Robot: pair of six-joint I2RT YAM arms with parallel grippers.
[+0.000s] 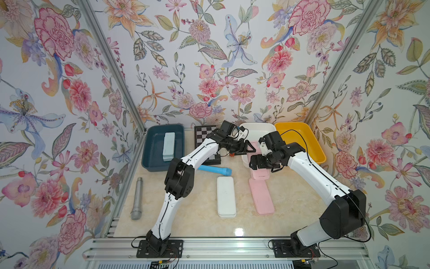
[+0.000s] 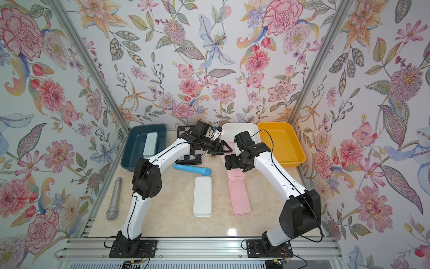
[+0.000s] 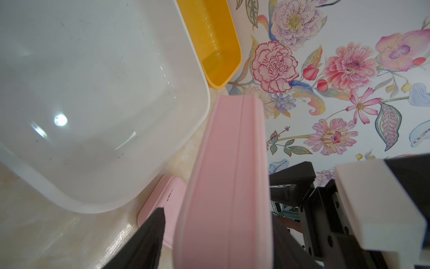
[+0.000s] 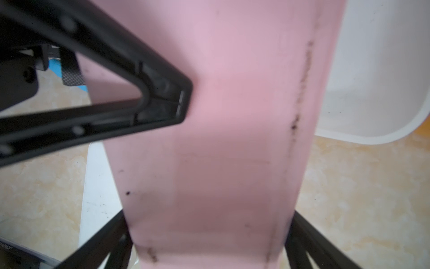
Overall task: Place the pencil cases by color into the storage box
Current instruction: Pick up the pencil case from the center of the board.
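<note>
Right now the move turns on a case shared between two tools: the held pink pencil case (image 1: 253,146) hangs in the air at the centre of both top views, above the near-left rim of the white tray (image 1: 258,127); its long axis runs from lower frame towards upper frame, one end in the right gripper (image 4: 209,233) and the other pointing at the back wall; your right gripper's fingers press on both long edges, so it is clamped across the case's width; the left gripper (image 3: 218,216) comes in from the left of the frame and straddles the thin way, face to face, one finger lying against the broad face in the right wrist view; whether it is bearing down you cannot tell. Judging by colour, the yellow tray (image 1: 300,144) looks like the likely home, and it lies to the right of the case, nearer your right arm; the case's long axis roughly matches that tray's; one more pink pencil case lies on the table (image 1: 197,223) below, beside the white pencil case (image 1: 226,196).
</note>
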